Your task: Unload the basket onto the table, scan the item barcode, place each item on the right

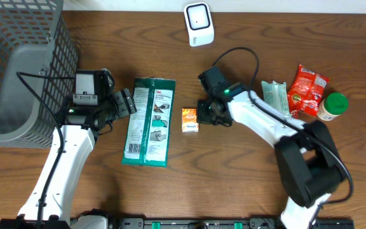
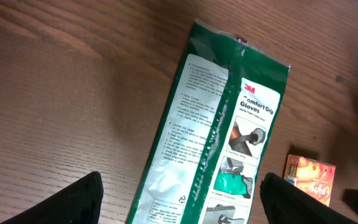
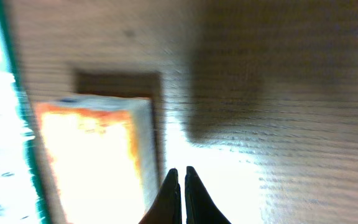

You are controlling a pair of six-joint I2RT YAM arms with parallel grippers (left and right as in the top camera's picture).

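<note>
The right gripper (image 1: 204, 113) is pressed fully shut, two thin black fingers (image 3: 180, 193) closed on nothing. Its tips sit just beside the small orange-and-white cardboard carton (image 1: 190, 119), and I cannot tell whether they touch it. The carton lies just off the long edge of the flat green-and-white plastic glove packet (image 1: 149, 121), on the right arm's side. With the tips closed, any advance would likely shove the carton rather than grasp it. Light card on smooth varnished wood should slide easily, perhaps up against the packet. On the packet's opposite long edge the left gripper (image 1: 127, 102) stands wide and empty. Its danger is the glossy film, which is thin, lies flat on the brown wooden table (image 1: 234, 184) and may slip between the fingers or buckle. I can make out a barcode on the packet but none on the carton, so the carton's wrong face might be shown to the white rounded plastic scanner (image 1: 197, 24), which stands well beyond the packet's top end. The carton is boxy and matte, while the packet is a long crinkled rectangle with a sealed seam.
</note>
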